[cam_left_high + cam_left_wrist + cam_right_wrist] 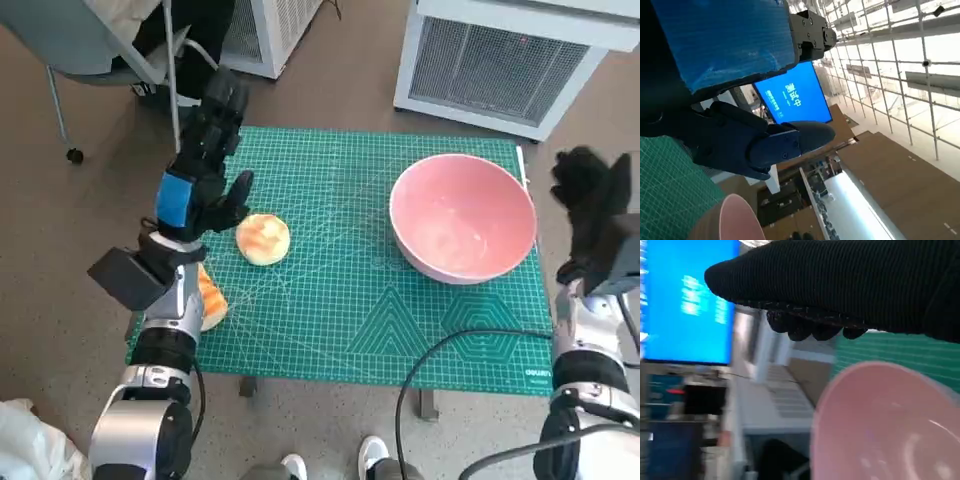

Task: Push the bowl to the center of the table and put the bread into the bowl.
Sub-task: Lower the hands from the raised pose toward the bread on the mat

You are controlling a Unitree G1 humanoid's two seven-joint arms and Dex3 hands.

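The left hand's [205, 170] black fingers [238, 190] are spread apart, holding nothing, with the thumb tip well higher than the bread [263, 239]. That bread is a round, golden, glossy bun with no clear long axis, lying on the green gridded mat [340, 300] toward its left. A second orange-crusted piece [211, 300] lies nearer, partly under the forearm. The smooth pink bowl [462, 217] sits upright at the mat's right. The gloved right hand [590, 195] hovers just beside its rim; I cannot tell how its fingers lie.
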